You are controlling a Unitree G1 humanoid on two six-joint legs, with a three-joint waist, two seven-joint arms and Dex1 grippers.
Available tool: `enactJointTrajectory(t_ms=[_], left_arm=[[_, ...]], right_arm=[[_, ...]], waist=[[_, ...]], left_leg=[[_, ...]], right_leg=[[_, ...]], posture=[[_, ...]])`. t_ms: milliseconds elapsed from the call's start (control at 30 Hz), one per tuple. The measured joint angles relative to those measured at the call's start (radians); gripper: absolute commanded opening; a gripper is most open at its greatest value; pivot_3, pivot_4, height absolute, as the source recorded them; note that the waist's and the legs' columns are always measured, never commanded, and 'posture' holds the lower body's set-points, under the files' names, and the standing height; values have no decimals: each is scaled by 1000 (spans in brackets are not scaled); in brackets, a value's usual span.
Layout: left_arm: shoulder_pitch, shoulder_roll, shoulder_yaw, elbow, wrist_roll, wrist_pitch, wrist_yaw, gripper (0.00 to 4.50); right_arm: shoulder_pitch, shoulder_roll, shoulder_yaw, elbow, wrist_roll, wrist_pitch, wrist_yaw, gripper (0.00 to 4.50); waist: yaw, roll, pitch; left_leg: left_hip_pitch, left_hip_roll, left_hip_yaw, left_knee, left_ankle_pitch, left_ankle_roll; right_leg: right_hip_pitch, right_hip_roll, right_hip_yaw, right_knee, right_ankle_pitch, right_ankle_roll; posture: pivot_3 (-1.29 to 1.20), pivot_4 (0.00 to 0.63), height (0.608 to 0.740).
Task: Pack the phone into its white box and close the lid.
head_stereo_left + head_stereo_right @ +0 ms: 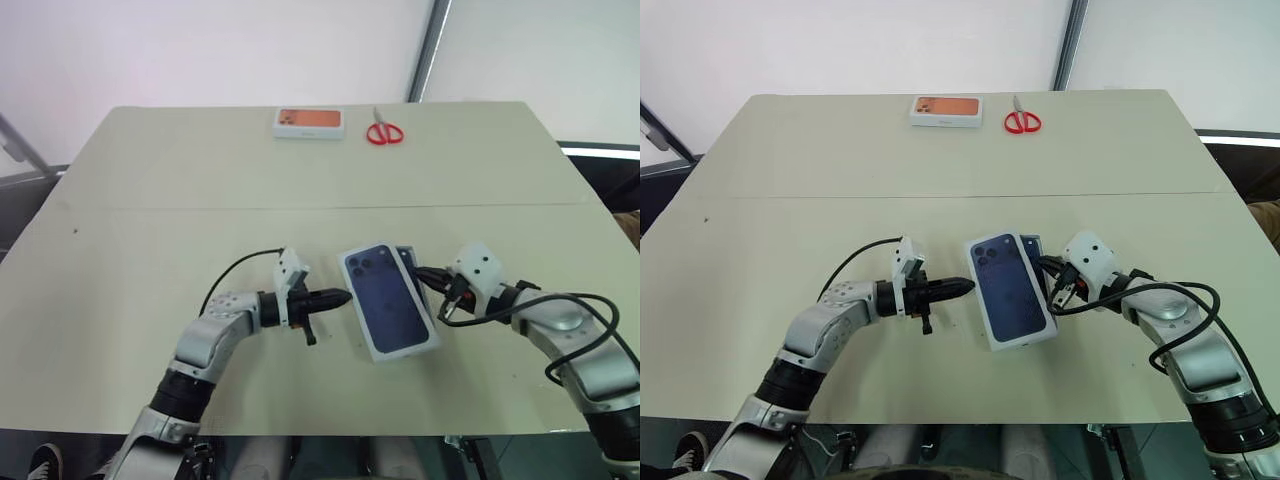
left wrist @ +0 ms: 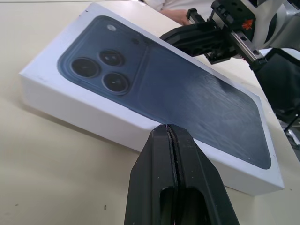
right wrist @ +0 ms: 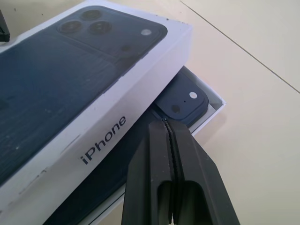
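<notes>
I see lid (image 1: 390, 300) white, with dark blue phone print across top and grey "iPhone" lettering on side. Phone (image 3: 183, 101) under it dark navy. White box (image 3: 213, 107) plain white walls. At top centre of frame, second box (image 1: 309, 122) white with orange print; scissors (image 1: 384, 132) with red handles. Table (image 1: 150, 200) pale beige. Both grippers' fingers (image 2: 176, 178) black.

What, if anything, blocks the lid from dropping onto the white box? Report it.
Nothing visible lies between them. The lid sits skewed over the white box, leaving the phone exposed at one corner. Both shut hands, left and right, flank it.
</notes>
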Motion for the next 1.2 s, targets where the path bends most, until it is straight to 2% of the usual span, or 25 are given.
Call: enactJointTrajectory(t_ms=[333,600,833,1200], left_arm=[[-29,-31,-2,28,19,-28,15,0],[-8,59,11,-42,-10,21,-24,0],[19,93,2,-40,-11,37,-55,0],[5,-23,-29,64,32,-40,-29,0]], right_arm=[[-2,15,0,-4,-49,-1,0,27],[-2,24,-8,6,-81,-2,-1,27],[3,25,-87,-9,-38,13,36,27],[52,36,-88,-44,-32,29,63,27]], waist=[[1,0,0],[-4,0,0],[1,0,0],[2,0,0]], left_leg=[[0,0,0,1,0,0],[0,0,0,1,0,0],[0,0,0,1,0,0],[0,0,0,3,0,1]], right_leg=[[0,0,0,0,0,0],[0,0,0,1,0,0],[0,0,0,0,0,0],[2,0,-1,0,0,0]], posture=[[0,150,740],[0,150,740],[0,150,740],[0,150,740]])
